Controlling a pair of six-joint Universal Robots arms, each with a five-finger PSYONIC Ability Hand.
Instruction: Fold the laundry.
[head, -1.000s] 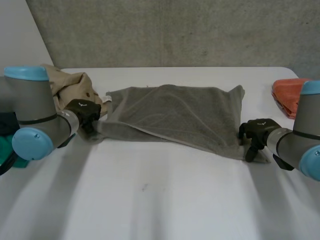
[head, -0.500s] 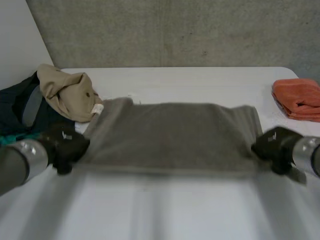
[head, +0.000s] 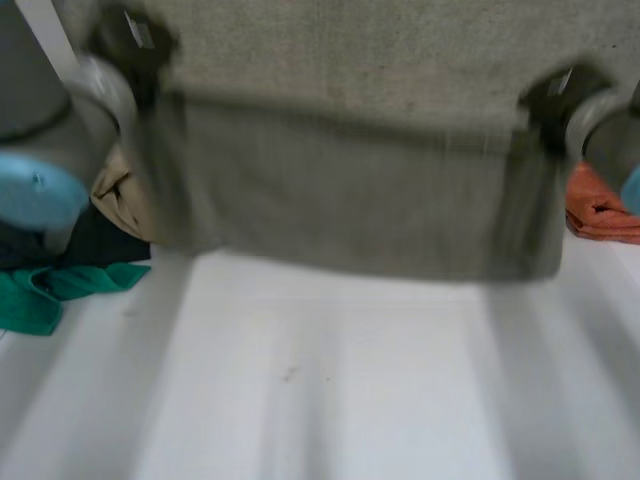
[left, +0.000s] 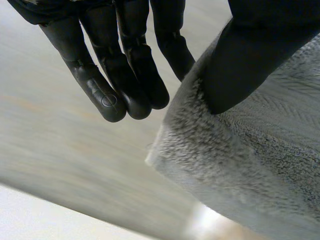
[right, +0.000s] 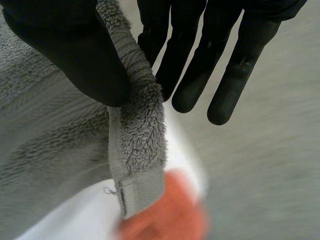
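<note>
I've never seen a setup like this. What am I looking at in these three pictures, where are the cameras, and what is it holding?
This is a two-armed robot at a white table, each arm ending in a black hand. The wide picture comes from a camera between and behind the arms, looking down. The other two come from cameras on the wrists, looking along each palm. The left hand and right hand each pinch a grey towel near an upper corner, thumb against fingers, holding it spread above the table. At the robot's left lie a tan garment, a dark cloth and a green cloth; at its right, an orange cloth.
</note>
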